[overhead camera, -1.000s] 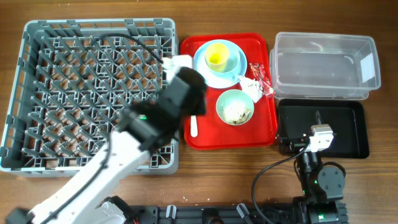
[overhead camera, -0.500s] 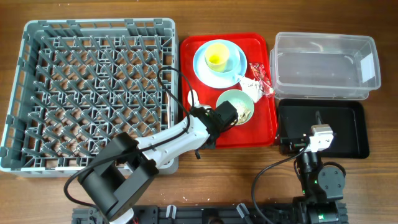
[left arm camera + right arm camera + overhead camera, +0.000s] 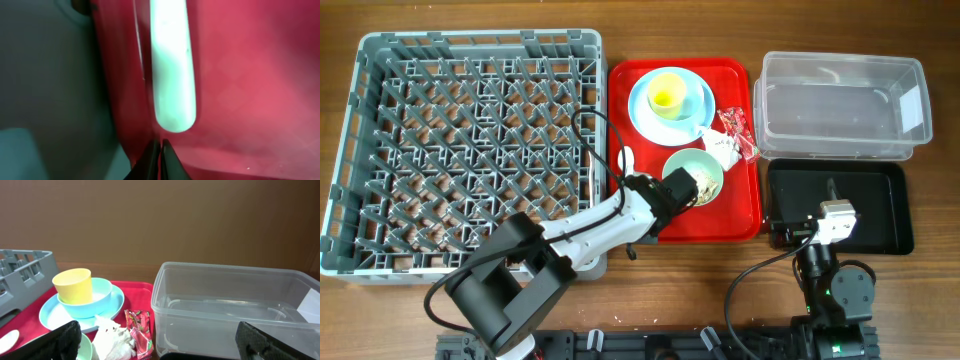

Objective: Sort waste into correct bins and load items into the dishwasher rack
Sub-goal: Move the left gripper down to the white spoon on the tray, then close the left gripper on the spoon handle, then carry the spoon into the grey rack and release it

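Note:
A white plastic utensil (image 3: 623,160) lies at the left edge of the red tray (image 3: 735,215). In the left wrist view its rounded end (image 3: 172,75) lies just ahead of my left gripper (image 3: 160,150), which is shut and empty, tips low on the tray. The pale bowl (image 3: 698,172) holds whitish scraps. The yellow cup (image 3: 669,95) stands in a blue bowl on the blue plate (image 3: 645,110). The napkin (image 3: 720,148) and red wrapper (image 3: 740,130) lie beside it. My right gripper (image 3: 165,350) is open and empty over the black tray (image 3: 875,215).
The grey dishwasher rack (image 3: 470,150) fills the left side, touching the red tray's edge. The clear tub (image 3: 845,105) stands behind the black tray. My left arm (image 3: 580,230) crosses the rack's front right corner.
My left arm has swung off the rack's right edge and dropped low onto the red tray, beside the pale bowl. The right arm has not moved.

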Tool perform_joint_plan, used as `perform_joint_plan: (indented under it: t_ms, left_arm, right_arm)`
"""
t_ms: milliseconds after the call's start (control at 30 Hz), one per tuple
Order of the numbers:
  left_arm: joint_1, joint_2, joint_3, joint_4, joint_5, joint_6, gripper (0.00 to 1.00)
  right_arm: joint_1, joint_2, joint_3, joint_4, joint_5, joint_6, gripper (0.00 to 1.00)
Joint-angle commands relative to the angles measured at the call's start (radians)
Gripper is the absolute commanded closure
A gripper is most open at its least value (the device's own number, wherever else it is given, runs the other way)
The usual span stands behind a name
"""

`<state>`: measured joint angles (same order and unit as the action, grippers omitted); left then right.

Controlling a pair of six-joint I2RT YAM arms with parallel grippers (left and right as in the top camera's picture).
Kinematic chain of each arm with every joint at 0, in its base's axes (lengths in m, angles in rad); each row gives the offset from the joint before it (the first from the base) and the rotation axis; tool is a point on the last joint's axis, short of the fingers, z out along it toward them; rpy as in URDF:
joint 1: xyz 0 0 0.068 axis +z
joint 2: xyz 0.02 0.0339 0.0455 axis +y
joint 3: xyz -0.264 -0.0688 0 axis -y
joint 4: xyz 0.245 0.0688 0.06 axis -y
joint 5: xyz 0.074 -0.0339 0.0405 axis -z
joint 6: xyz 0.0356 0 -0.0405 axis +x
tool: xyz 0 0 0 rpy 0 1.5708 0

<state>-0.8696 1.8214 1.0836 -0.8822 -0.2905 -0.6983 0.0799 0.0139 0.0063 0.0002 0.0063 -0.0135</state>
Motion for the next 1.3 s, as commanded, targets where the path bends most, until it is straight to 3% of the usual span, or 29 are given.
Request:
perform_joint_plan:
  t_ms: [0, 67, 133, 333, 400, 533, 1000, 1133, 1167, 1267]
  left_arm:
    - [-0.003, -0.082, 0.135, 0.021, -0.053, -0.014, 0.86]
    - [-0.003, -0.101, 0.145, 0.08, -0.107, -0.021, 0.79]
    - [-0.003, -0.068, 0.135, 0.09, -0.221, -0.112, 0.74]
    - [0.067, 0.098, 0.108, 0.229, -0.261, -0.151, 0.74]
    - [0.108, 0.117, 0.108, 0.233, -0.249, -0.151, 0.76]
    - [0.138, 0.132, 0.108, 0.254, -0.163, -0.147, 0.88]
    - [0.122, 0.171, 0.079, 0.236, -0.043, -0.146, 0.82]
    - [0.09, 0.171, 0.079, 0.242, -0.02, -0.12, 0.89]
    - [0.085, 0.17, 0.08, 0.25, -0.034, -0.117, 0.96]
    - [0.089, 0.095, 0.128, 0.228, -0.084, -0.063, 0.96]
  right_arm:
    - [0.001, 0.002, -0.001, 0.006, -0.008, -0.01, 0.0]
    - [0.001, 0.002, -0.001, 0.006, -0.008, -0.01, 0.0]
    - [0.001, 0.002, -0.001, 0.006, -0.008, -0.01, 0.0]
    - [0.001, 0.002, -0.001, 0.006, -0.008, -0.01, 0.0]
    - [0.001, 0.002, -0.001, 0.006, -0.008, -0.01, 0.0]
    - [0.001, 0.002, -0.001, 0.006, -0.008, -0.01, 0.0]
    - [0.001, 0.006, -0.001, 0.006, -0.008, -0.01, 0.0]
    - [0.001, 0.006, -0.001, 0.006, -0.008, -0.01, 0.0]
    - [0.002, 0.006, -0.001, 0.006, -0.008, -0.01, 0.0]
    - [0.001, 0.006, -0.001, 0.006, -0.008, -0.01, 0.0]
